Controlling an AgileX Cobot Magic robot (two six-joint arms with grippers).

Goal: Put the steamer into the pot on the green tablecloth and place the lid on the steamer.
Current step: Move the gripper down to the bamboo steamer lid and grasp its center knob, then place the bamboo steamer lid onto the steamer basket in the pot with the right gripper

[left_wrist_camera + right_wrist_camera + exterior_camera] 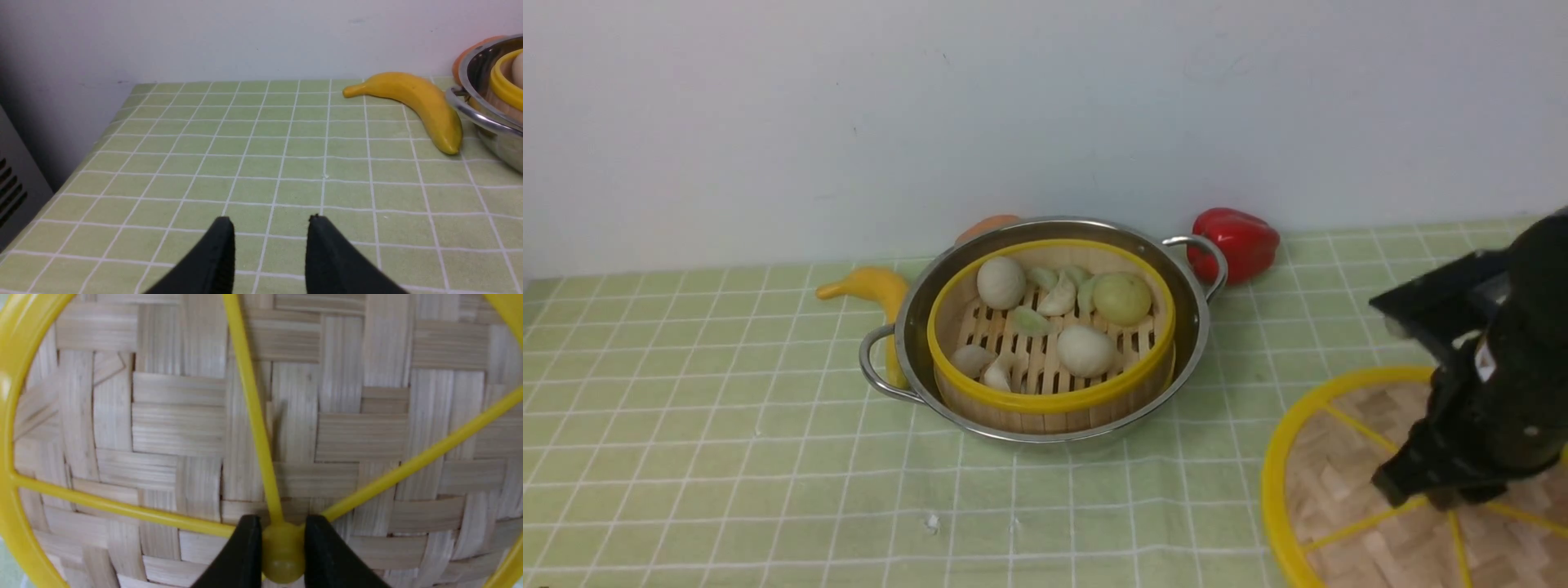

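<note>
The steamer, a yellow-rimmed bamboo basket with pale buns and dumplings, sits inside the shiny pot on the green tablecloth. The lid, a flat woven disc with yellow rim and spokes, is held above the cloth at the near right, apart from the pot. My right gripper is on the lid's middle. In the right wrist view the right gripper is shut on the lid's yellow centre knob. My left gripper hangs open over bare tablecloth, left of the pot.
A yellow banana lies against the pot's left side, also seen as the banana in the left wrist view. A red pepper and an orange item sit behind the pot by the wall. A grey vented unit stands past the table's left edge.
</note>
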